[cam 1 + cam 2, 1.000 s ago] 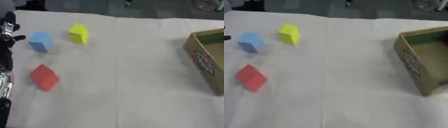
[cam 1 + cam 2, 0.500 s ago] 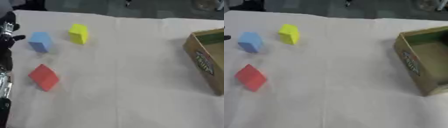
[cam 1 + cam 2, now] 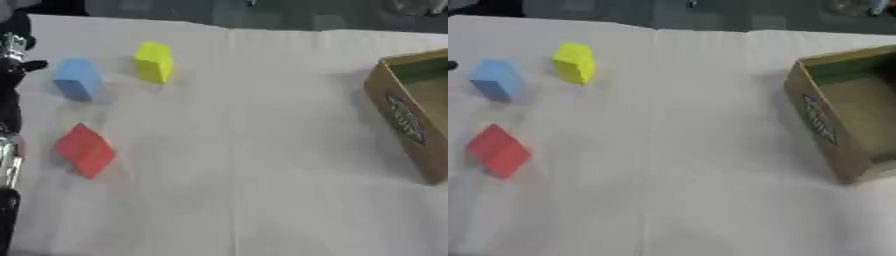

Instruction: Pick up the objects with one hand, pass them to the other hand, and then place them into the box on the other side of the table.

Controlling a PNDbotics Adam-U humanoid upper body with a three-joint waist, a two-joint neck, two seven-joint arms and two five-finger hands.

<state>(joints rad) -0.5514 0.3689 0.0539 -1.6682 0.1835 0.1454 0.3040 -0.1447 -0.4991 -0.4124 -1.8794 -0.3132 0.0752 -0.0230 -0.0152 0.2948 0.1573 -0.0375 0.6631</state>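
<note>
Three blocks lie on the white cloth at the left: a blue block (image 3: 77, 78), a yellow block (image 3: 154, 61) behind and to its right, and a red block (image 3: 85, 150) nearer me, turned at an angle. An open cardboard box (image 3: 820, 125) with a green inside stands at the right edge. My left hand (image 3: 12, 60) shows only as black and silver parts along the left edge of the left eye view, just left of the blue block and apart from it. My right hand shows in neither view.
The white cloth (image 3: 675, 190) covers the table from the blocks to the box. A dark floor lies beyond the table's far edge (image 3: 710, 30).
The whole picture has shifted slightly upward, so the camera moved. The blocks, the box and the left arm keep their places.
</note>
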